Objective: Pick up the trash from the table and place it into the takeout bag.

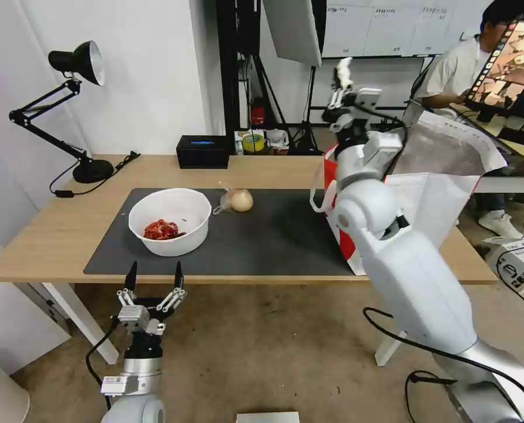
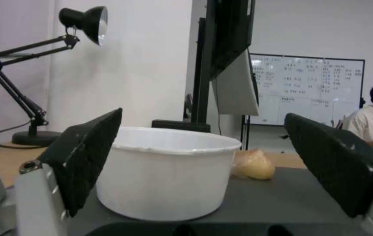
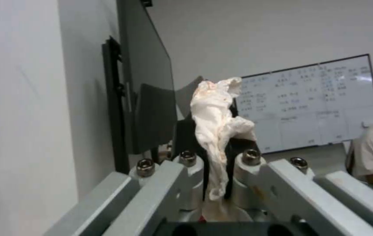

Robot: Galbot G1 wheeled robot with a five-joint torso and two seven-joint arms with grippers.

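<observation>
High above the red-and-white takeout bag [image 1: 432,194] at the worktop's [image 1: 50,235] right end, the right gripper [image 1: 344,73] clamps a crumpled white tissue [image 3: 217,118], while the left gripper [image 1: 154,276] hovers, fingers apart, near the white bowl [image 1: 169,220].

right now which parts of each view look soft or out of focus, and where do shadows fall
Head view: the round white plastic bowl casts a soft shadow on the dark grey mat. Left wrist view: the black fingers of the open left gripper are blurred, the bowl sharper. Right wrist view: the crumpled white tissue is soft, the whiteboard unreadable.
</observation>
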